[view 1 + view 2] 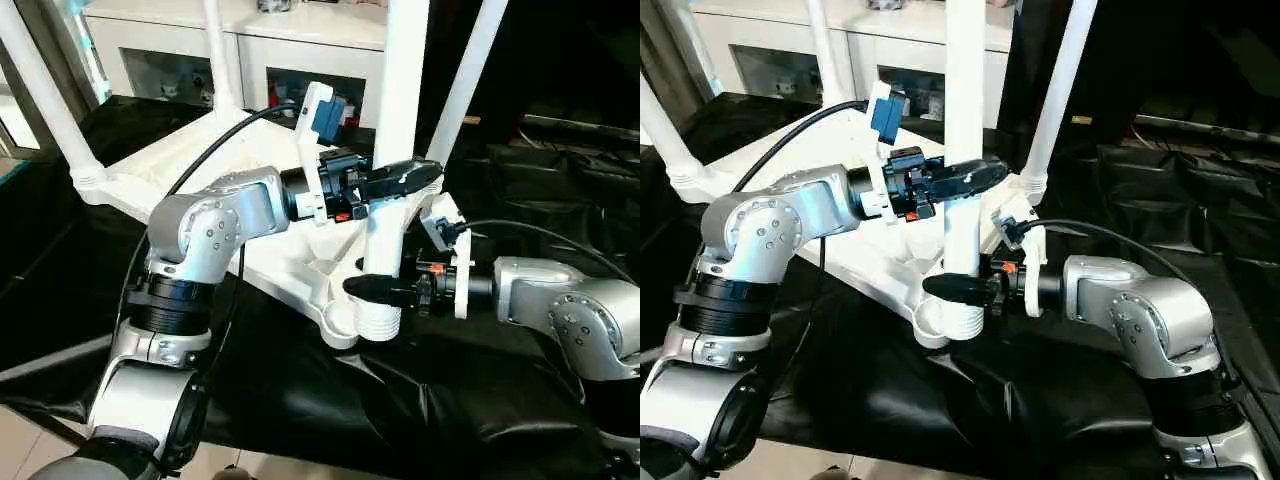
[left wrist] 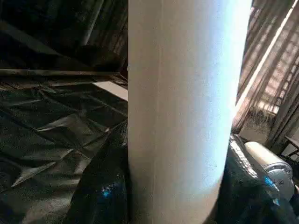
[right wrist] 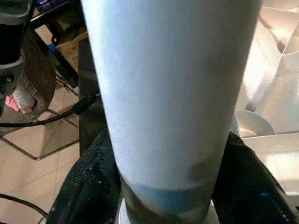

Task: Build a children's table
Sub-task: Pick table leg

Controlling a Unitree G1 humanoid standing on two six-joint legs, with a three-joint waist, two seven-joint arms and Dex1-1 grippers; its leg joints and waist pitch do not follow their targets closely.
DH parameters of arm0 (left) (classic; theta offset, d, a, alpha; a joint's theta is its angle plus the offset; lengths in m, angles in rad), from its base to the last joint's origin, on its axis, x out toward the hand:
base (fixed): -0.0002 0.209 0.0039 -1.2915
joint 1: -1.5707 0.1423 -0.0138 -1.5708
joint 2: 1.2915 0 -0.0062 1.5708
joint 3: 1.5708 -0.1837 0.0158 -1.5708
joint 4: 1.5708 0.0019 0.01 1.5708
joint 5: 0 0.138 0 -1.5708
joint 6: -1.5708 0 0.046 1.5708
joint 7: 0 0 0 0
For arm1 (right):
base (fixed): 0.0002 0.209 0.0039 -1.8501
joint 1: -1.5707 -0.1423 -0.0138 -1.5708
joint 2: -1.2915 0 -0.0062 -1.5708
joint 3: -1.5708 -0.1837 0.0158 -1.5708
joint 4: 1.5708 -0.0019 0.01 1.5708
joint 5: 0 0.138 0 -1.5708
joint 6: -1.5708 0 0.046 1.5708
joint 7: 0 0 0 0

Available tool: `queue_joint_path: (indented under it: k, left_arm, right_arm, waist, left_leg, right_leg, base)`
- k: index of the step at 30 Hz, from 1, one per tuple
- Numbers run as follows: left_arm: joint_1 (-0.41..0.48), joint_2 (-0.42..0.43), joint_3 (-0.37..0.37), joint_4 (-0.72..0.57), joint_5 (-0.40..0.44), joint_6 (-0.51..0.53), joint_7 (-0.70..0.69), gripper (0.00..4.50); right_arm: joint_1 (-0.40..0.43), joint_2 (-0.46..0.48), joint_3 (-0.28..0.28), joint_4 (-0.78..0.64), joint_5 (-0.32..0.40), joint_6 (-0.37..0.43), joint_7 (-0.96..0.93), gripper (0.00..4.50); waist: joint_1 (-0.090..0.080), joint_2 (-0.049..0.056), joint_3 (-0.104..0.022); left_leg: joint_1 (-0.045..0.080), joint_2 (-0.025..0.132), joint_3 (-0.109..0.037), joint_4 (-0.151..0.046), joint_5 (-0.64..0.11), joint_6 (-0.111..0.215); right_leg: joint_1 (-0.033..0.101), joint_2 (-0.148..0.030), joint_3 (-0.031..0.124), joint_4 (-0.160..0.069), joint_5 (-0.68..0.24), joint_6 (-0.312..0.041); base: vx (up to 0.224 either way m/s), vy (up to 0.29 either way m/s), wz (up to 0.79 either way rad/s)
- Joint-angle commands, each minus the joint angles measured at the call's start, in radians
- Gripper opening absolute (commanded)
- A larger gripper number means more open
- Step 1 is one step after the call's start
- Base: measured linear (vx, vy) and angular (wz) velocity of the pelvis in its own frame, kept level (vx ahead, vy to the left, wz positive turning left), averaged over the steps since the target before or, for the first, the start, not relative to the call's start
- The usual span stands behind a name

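Leg (image 1: 398, 120) upright at near corner socket (image 1: 378, 322) of inverted tabletop (image 1: 160, 175); left gripper (image 1: 400, 180) clasps it higher, right gripper (image 1: 385, 291) lower. Probably light, stiff, smooth tube: grasp low, near socket.

Black sheeting (image 1: 420, 400) draped over big table; white cabinet (image 1: 300, 50) behind.

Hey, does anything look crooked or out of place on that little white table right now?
Nothing is damaged, but the white tubular leg both grippers hold sits beside the white plastic tabletop's near corner socket, its ribbed end still showing, not seated.
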Motion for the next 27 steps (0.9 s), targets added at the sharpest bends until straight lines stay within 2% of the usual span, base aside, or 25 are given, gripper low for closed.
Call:
queue_joint_path:
  k: [1,5,6,7,9,10,12,13,16,18,19,20,21,23,24,26,27]
  left_arm:
    - [-0.019,-0.001,0.003,-0.011,-0.008,0.001,-0.008,1.82]
    - [-0.022,-0.002,0.005,-0.007,0.004,-0.014,0.003,1.82]
    - [-0.028,-0.007,0.011,0.005,0.011,-0.02,0.019,2.17]
    - [-0.031,-0.008,0.012,0.013,0.011,-0.019,0.02,2.17]
    - [-0.038,-0.015,0.026,0.026,0.006,-0.021,0.03,2.55]
    - [-0.04,-0.019,0.033,0.03,0.002,-0.024,0.034,2.55]
    - [-0.052,-0.051,0.082,0.059,-0.002,-0.085,0.078,2.73]
    - [-0.052,-0.051,0.082,0.059,-0.002,-0.085,0.078,2.86]
    - [-0.066,-0.103,0.192,0.101,-0.073,-0.152,0.118,3.0]
    - [-0.078,-0.149,0.306,0.135,-0.168,-0.207,0.171,3.0]
    - [-0.078,-0.149,0.307,0.135,-0.169,-0.208,0.171,3.0]
    - [-0.076,-0.147,0.35,0.154,-0.195,-0.222,0.183,3.0]
    - [-0.074,-0.142,0.35,0.155,-0.191,-0.224,0.179,3.0]
    - [-0.046,-0.092,0.311,0.156,-0.118,-0.237,0.13,3.0]
    - [-0.032,-0.063,0.266,0.152,-0.061,-0.247,0.1,3.0]
    - [0.031,0.058,0.062,0.126,0.122,-0.314,-0.039,3.0]
    - [0.061,0.114,-0.03,0.116,0.196,-0.349,-0.102,3.0]
  right_arm:
    - [0.003,-0.009,-0.004,0.006,-0.009,0.01,-0.01,2.1]
    - [0.003,-0.007,-0.004,0.008,-0.008,0.01,-0.012,1.96]
    - [0.002,-0.005,-0.004,0.009,-0.009,0.008,-0.014,1.95]
    - [0.002,-0.003,-0.004,0.01,-0.011,0.004,-0.016,1.95]
    - [0.002,0.006,-0.006,0.014,-0.015,-0.01,-0.022,1.94]
    - [0.002,0.01,-0.008,0.015,-0.017,-0.016,-0.024,1.94]
    - [0.002,0.046,-0.029,0.022,-0.02,-0.051,-0.053,1.94]
    - [0.002,0.046,-0.029,0.022,-0.02,-0.051,-0.053,1.93]
    - [-0.009,0.143,-0.106,0.039,-0.005,-0.108,-0.149,1.93]
    - [-0.02,0.207,-0.16,0.053,0.005,-0.145,-0.221,1.93]
    - [-0.02,0.207,-0.16,0.053,0.005,-0.146,-0.222,1.93]
    - [-0.023,0.235,-0.182,0.062,-0.012,-0.188,-0.268,1.93]
    - [-0.023,0.24,-0.186,0.065,-0.017,-0.194,-0.279,1.93]
    - [-0.028,0.263,-0.208,0.095,-0.062,-0.247,-0.356,1.93]
    - [-0.028,0.26,-0.204,0.108,-0.092,-0.27,-0.376,1.93]
    - [-0.017,0.229,-0.167,0.137,-0.195,-0.317,-0.42,1.93]
    - [-0.009,0.216,-0.15,0.146,-0.235,-0.332,-0.433,1.93]
  waist:
    - [0.005,-0.01,-0.069]
    - [0.005,-0.01,-0.069]
    - [0.006,-0.01,-0.069]
    - [0.005,-0.01,-0.068]
    - [0.006,-0.008,-0.07]
    - [0.005,-0.009,-0.07]
    - [0.005,-0.006,-0.071]
    - [0.004,-0.007,-0.07]
    - [0.002,-0.006,-0.071]
    - [0.004,-0.006,-0.073]
    - [0.003,-0.005,-0.073]
    - [0.002,0.002,-0.072]
    - [0.0,0.001,-0.07]
    - [-0.001,0.005,-0.072]
    - [-0.005,0.005,-0.071]
    - [-0.008,0.006,-0.072]
    - [-0.001,0.006,-0.07]
  left_leg:
    - [0.0,-0.011,0.014,-0.06,-0.135,-0.006]
    - [0.0,-0.012,0.014,-0.06,-0.128,-0.004]
    - [0.0,-0.011,0.014,-0.059,-0.128,-0.005]
    - [0.0,-0.012,0.014,-0.06,-0.131,-0.005]
    - [0.0,-0.013,0.015,-0.059,-0.131,-0.005]
    - [0.0,-0.012,0.014,-0.059,-0.13,-0.006]
    - [0.0,-0.012,0.013,-0.059,-0.134,-0.009]
    - [-0.003,-0.014,0.014,-0.058,-0.133,-0.006]
    - [-0.004,-0.016,0.014,-0.059,-0.134,-0.01]
    - [0.0,-0.016,0.014,-0.058,-0.134,-0.01]
    - [0.0,-0.016,0.013,-0.058,-0.135,-0.01]
    - [0.002,-0.016,0.014,-0.059,-0.142,-0.009]
    - [0.002,-0.016,0.014,-0.06,-0.149,-0.011]
    - [0.005,-0.015,0.012,-0.064,-0.145,-0.015]
    - [0.004,-0.015,0.013,-0.065,-0.145,-0.019]
    - [0.011,-0.013,0.013,-0.068,-0.137,-0.034]
    - [0.009,-0.009,0.005,-0.072,-0.132,-0.032]
  right_leg:
    - [0.067,-0.038,0.027,-0.068,-0.227,-0.145]
    - [0.067,-0.038,0.028,-0.067,-0.223,-0.144]
    - [0.067,-0.038,0.028,-0.067,-0.221,-0.145]
    - [0.067,-0.038,0.028,-0.068,-0.224,-0.145]
    - [0.067,-0.038,0.028,-0.068,-0.23,-0.143]
    - [0.067,-0.038,0.027,-0.068,-0.225,-0.145]
    - [0.068,-0.039,0.027,-0.068,-0.224,-0.148]
    - [0.068,-0.039,0.027,-0.071,-0.219,-0.15]
    - [0.068,-0.04,0.025,-0.068,-0.21,-0.162]
    - [0.067,-0.038,0.025,-0.065,-0.181,-0.181]
    - [0.067,-0.037,0.025,-0.064,-0.176,-0.181]
    - [0.065,-0.035,0.026,-0.066,-0.174,-0.178]
    - [0.064,-0.036,0.025,-0.067,-0.184,-0.174]
    - [0.063,-0.035,0.025,-0.068,-0.196,-0.149]
    - [0.063,-0.033,0.025,-0.068,-0.198,-0.142]
    - [0.062,-0.032,0.027,-0.067,-0.206,-0.111]
    - [0.061,-0.039,0.025,-0.075,-0.229,-0.092]
  base:
    - [0.0,0.0,0.0]
    - [0.0,0.0,0.0]
    - [0.0,0.0,0.0]
    - [0.0,0.0,0.0]
    - [0.0,0.0,0.0]
    - [0.0,0.0,0.0]
    - [0.0,0.0,0.0]
    - [0.0,0.0,0.0]
    - [0.0,0.0,0.0]
    - [0.0,0.0,0.0]
    - [0.0,0.0,0.0]
    - [0.0,0.0,0.0]
    - [0.0,0.0,0.0]
    - [0.0,0.0,0.0]
    - [0.0,0.0,0.0]
    - [0.0,0.0,0.0]
    - [0.0,0.0,0.0]
